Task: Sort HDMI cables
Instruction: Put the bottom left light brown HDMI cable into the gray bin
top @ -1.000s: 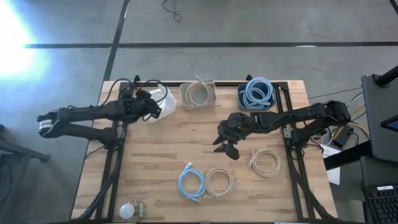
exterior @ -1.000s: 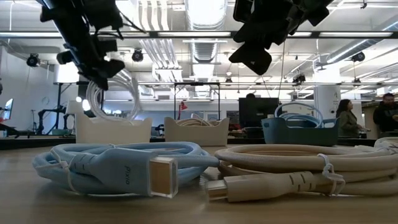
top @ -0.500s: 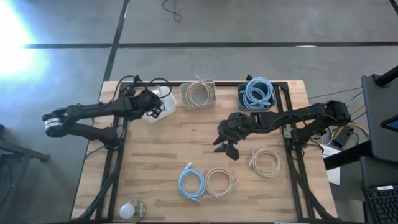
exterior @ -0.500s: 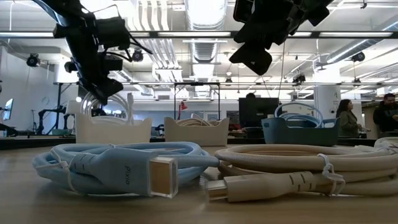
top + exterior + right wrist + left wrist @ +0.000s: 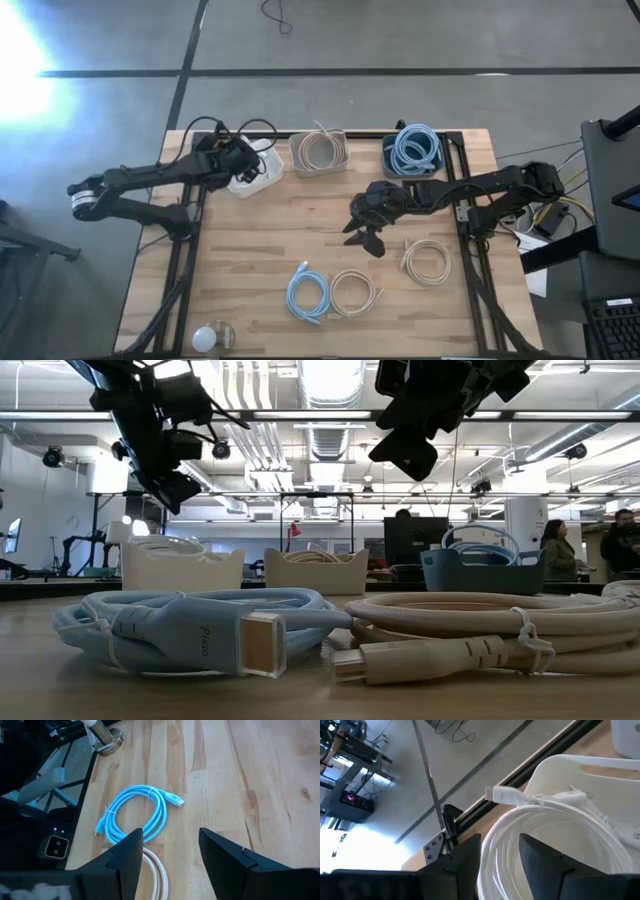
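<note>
A white HDMI cable point(image 5: 555, 830) lies coiled in the white bin point(image 5: 258, 168) at the table's far left. My left gripper point(image 5: 238, 160) hovers open just above it, clear of the coil point(image 5: 170, 543) in the low view. A beige bin point(image 5: 320, 152) and a blue bin point(image 5: 413, 150) beside it each hold coils. Three loose coils rest flat on the table's near half: light blue point(image 5: 308, 295), beige point(image 5: 355, 293) and another beige one point(image 5: 428, 260). My right gripper point(image 5: 365, 236) hangs open over the middle of the table.
A small round metal object point(image 5: 210, 337) stands at the table's near left corner. Bare wood lies between the bins and the loose coils. Black robot wires loop behind the white bin point(image 5: 235, 130). People stand in the room beyond the table point(image 5: 553, 545).
My left gripper has lowered the white cable into the white bin, opened and let go of it, then moved a little toward the far edge. The coil, which hung below the fingers, now lies in the bin. My right gripper has kept still.
</note>
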